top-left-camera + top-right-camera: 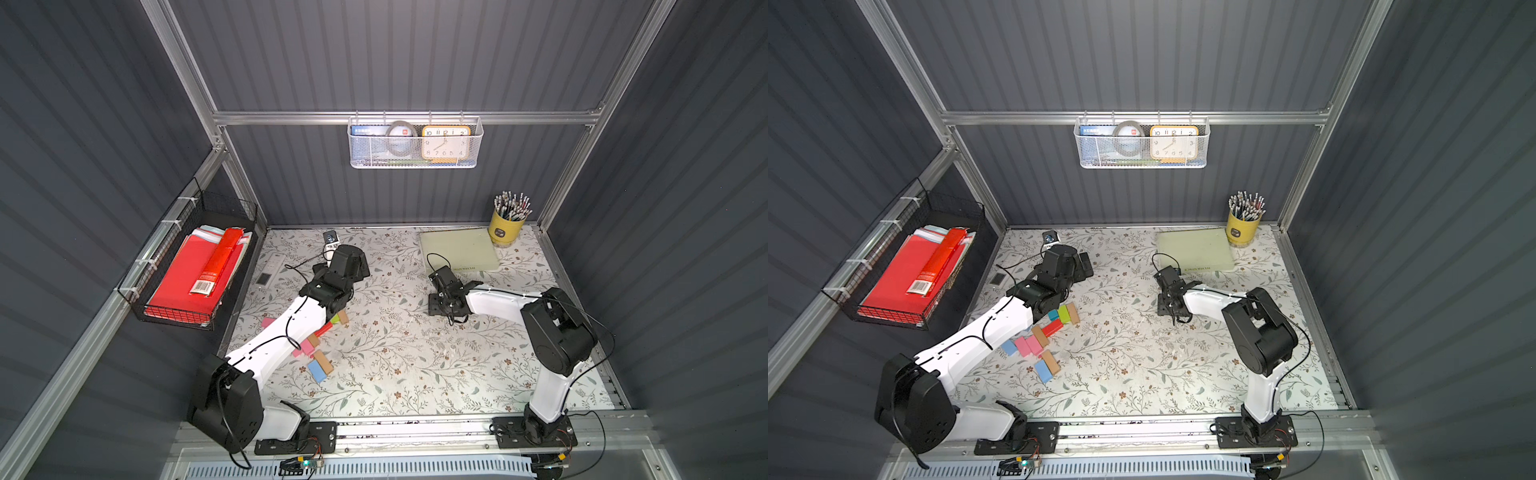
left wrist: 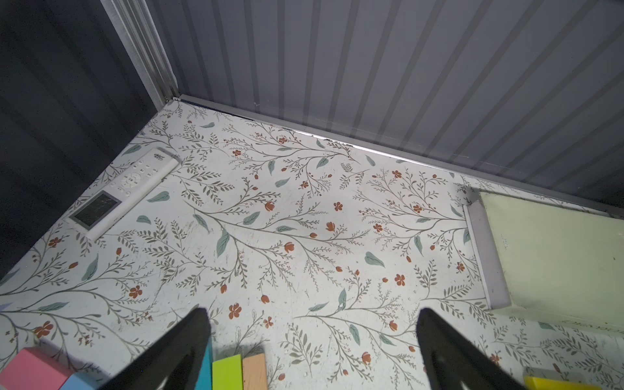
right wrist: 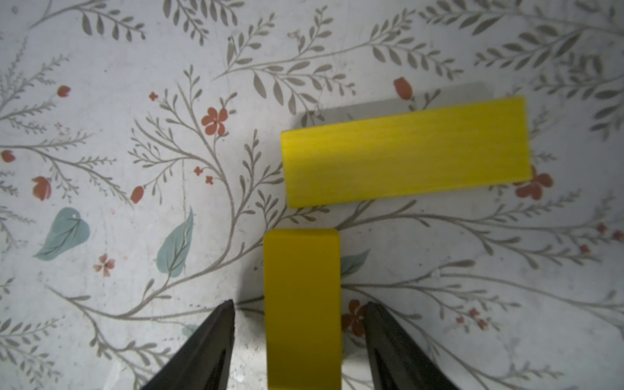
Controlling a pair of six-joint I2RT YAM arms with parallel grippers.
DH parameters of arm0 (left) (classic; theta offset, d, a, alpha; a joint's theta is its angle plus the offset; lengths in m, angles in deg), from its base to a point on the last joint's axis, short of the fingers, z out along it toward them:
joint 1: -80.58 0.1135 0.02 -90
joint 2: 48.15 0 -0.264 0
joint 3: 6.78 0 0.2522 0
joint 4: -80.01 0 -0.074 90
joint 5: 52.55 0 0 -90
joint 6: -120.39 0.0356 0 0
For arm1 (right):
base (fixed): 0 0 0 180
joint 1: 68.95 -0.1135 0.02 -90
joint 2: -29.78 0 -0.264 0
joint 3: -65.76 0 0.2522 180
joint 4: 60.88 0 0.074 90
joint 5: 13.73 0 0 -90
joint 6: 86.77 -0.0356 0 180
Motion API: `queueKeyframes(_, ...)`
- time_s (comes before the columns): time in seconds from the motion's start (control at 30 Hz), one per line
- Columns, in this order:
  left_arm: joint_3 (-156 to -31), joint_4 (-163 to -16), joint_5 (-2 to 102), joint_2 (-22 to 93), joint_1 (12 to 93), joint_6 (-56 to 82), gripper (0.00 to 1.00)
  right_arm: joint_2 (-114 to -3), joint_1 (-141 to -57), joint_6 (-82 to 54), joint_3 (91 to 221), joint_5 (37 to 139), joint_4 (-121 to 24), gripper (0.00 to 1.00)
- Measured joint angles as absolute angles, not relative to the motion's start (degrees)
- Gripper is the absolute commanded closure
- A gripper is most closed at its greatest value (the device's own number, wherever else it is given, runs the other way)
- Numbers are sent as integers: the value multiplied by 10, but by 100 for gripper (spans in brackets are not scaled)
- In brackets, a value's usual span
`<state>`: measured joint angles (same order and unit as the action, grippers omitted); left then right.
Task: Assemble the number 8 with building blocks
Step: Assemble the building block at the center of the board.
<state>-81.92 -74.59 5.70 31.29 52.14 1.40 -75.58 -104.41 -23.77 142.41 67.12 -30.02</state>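
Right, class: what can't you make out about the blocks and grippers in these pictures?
- Yellow block between the fingers of the right gripper: right wrist view, one end cut by the frame edge.
- That and the other yellow block: both top views, hidden under the right gripper.
- Block pile: both top views, left arm covers part, count unclear.

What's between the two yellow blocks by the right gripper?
A thin strip of bare tabletop; the yellow block between the right gripper's open jaws and the second yellow block don't touch. The right wrist view shows it.
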Motion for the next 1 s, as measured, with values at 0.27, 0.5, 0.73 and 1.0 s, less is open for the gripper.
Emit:
queueKeyframes(0.27,-809,-714,26,292,526,-17,1,-621,-1044,-224,1435,655,-289,25)
queueKeyframes(0.5,-809,-679,62,280,578,-52,1,-595,-1034,-215,1436,644,-295,24)
queueKeyframes(0.73,-810,-645,124,316,635,-36,0,-616,-1030,-217,1416,655,-297,30)
queueKeyframes(1.0,-809,-645,130,321,639,0,1,-704,-1030,-226,1416,672,-299,41)
